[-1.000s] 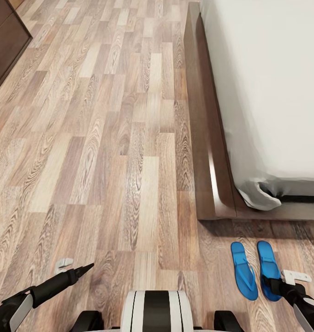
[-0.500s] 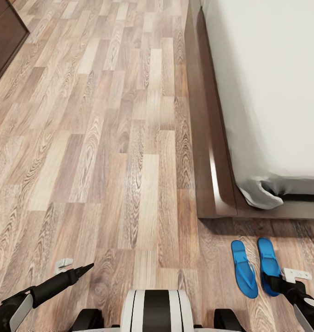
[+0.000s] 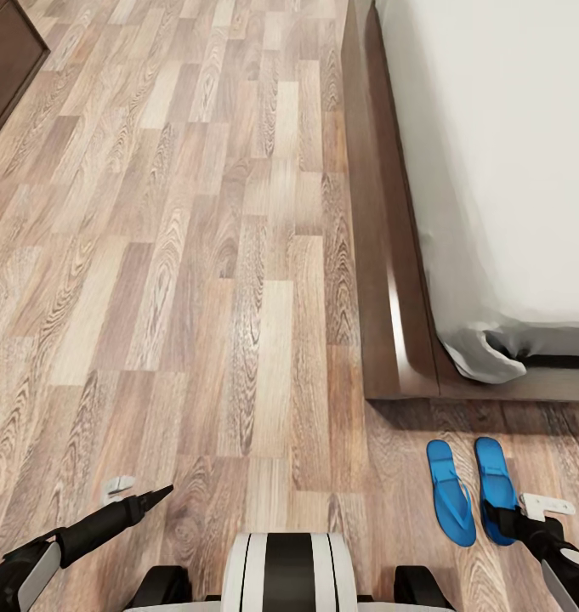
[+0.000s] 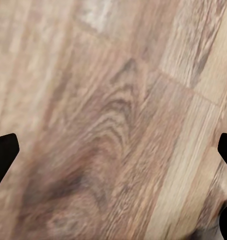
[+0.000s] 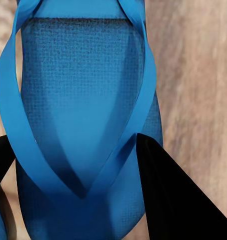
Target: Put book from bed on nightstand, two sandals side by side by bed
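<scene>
A wood-plank floor (image 3: 195,280) filled most of the head view. At the right stood the bed (image 3: 510,170), its pale grey mattress on a dark brown frame, with one corner of the frame nearest the robot. Just near of that corner, the two sandals (image 3: 472,489) lay side by side on the floor, bright blue, close together and pointing the same way, apart from the frame. No writing or brand showed on them.

The right tool (image 3: 514,520) hung low over the right-hand sandal, covering its near end. In the right wrist view the sandal (image 5: 83,125) sat between two dark fingers (image 5: 168,195), which stood wide apart on either side of its straps; whether they touched it could not be told.

The left tool (image 3: 144,497) hovered over bare floor at the near left, well apart from the sandals. Its dark tips (image 4: 3,155) stood wide apart with nothing between them.

A dark cabinet (image 3: 4,68) edged the far left corner.
</scene>
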### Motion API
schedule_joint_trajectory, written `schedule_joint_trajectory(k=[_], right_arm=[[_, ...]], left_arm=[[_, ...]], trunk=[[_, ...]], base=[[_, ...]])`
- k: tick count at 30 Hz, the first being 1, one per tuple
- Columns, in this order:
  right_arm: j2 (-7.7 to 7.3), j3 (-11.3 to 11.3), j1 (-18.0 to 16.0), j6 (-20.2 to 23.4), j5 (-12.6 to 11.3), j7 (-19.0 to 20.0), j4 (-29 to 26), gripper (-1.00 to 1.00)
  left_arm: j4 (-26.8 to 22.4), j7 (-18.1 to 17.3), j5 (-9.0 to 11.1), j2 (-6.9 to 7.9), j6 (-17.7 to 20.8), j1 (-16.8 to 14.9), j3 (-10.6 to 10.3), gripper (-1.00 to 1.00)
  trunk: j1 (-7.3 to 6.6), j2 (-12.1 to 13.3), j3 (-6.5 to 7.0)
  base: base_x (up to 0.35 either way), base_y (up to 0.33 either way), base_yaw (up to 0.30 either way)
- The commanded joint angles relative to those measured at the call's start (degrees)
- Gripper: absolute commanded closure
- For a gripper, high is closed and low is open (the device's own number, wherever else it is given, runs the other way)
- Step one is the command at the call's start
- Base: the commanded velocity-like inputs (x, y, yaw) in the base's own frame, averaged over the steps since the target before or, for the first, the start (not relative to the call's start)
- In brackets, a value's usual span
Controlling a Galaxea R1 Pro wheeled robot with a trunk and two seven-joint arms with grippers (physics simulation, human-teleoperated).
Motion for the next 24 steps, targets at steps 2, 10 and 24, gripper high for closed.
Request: schedule_joint_trajectory(k=[2,10,24], right_arm=[[-0.01,-0.17,-0.02,-0.15,-0.64,0.33,0.06,1.00],[-0.01,-0.18,-0.02,-0.15,-0.64,0.33,-0.03,1.00],[-0.01,-0.18,-0.02,-0.15,-0.64,0.33,-0.05,1.00]], left_arm=[[0.01,-0.19,0.35,0.02,0.60,-0.01,0.06,-1.00],[0.01,-0.19,0.34,0.01,0.60,-0.01,0.06,-1.00],[0.01,-0.20,0.35,0.06,0.60,-0.02,0.06,-1.00]], trunk=[[-0.01,-0.01,-0.02],[0.07,-0.05,-0.69],[0.12,-0.08,-1.13]], base=[[0.000,0.000,0.000],[0.000,0.000,0.000],[0.000,0.000,0.000]])
